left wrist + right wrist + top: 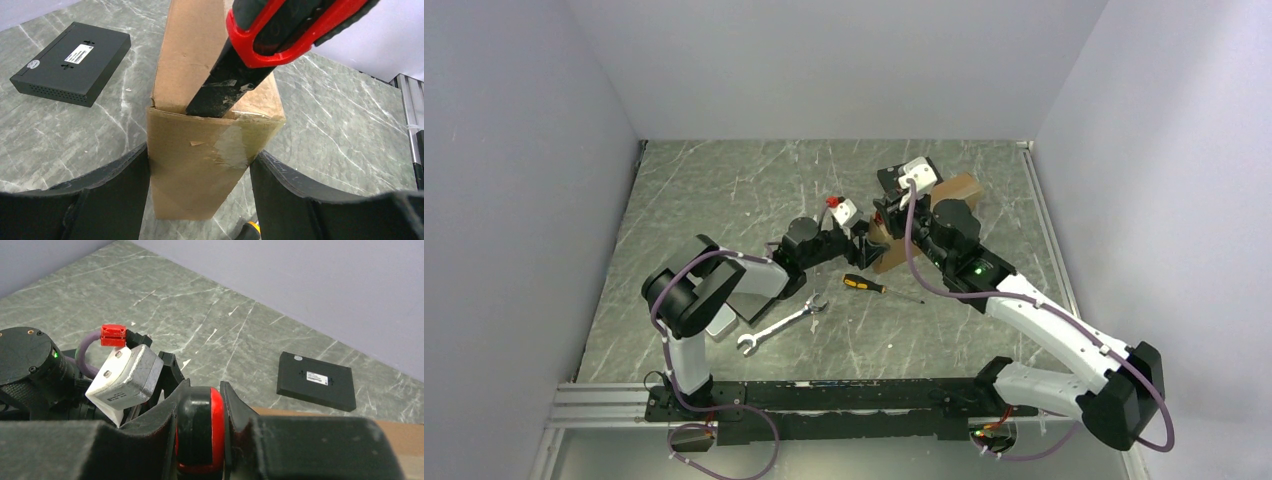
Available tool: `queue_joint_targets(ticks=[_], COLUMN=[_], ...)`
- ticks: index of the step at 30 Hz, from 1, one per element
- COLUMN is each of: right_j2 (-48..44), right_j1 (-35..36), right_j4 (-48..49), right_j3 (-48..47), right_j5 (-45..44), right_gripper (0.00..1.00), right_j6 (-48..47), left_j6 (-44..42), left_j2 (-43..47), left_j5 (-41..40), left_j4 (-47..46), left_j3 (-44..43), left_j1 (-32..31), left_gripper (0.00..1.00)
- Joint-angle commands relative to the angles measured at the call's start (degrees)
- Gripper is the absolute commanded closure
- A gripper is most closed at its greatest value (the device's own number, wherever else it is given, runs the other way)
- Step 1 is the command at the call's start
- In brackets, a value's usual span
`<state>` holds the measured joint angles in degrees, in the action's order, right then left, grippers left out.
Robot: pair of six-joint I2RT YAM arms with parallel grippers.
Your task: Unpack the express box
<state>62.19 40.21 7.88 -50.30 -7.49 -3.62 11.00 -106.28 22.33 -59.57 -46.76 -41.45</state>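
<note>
One express box (pixel 200 165) inside end effector (pixel 199 156)

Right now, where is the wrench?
In the top view, the wrench lies on the table left of centre, beside the left arm and just nearer than the screwdriver.

- The express box (pixel 210 150) is plain brown cardboard, kinda scuffed, tipped up on one narrow side rather than lying flat.
- Clear tape (pixel 232 145) runs over the seam at its near end, wrinkled.
- A utility knife (pixel 250 62) has its black blade poked into that seam.
- It's mid-right on the surface (pixel 724 190), toward the back.
</note>
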Motion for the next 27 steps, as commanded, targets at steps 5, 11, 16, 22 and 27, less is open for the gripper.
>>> queue_joint_targets(ticks=[5, 11, 16, 22, 27], right_j2=[-2.94, -4.32, -6.43, -7.69, -5.42], right_j1=[2.36, 6.89, 6.9, 6.9, 6.92], right_j4=[-7.58, -11.78, -12.93, -14.2, -19.01], right_j3=[-1.9, -3.71, -2.99, -2.27, -5.43], right_j5=[-5.49, -11.87, -12.12, -12.72, -15.23], right_gripper=[1.0, 1.0, 1.0, 1.0, 1.0], right_j6=[0.98, 0.19, 0.14, 0.18, 2.57], left_j6=[-1.19, -1.42, -1.67, -1.79, -2.26], left_j2=[1.78, 1.93, 2.04, 2.22, 2.3], left_j5=[-2.94, -3.43, -3.43, -3.68, -4.04], left_j4=[0.32, 0.49, 0.77, 0.73, 1.6], left_j3=[-0.79, -0.61, -0.57, -0.33, -0.52], left_j1=[-0.25, -0.29, -0.28, -0.3, -0.29], left_gripper=[0.55, 0.57, 0.58, 0.6, 0.62])
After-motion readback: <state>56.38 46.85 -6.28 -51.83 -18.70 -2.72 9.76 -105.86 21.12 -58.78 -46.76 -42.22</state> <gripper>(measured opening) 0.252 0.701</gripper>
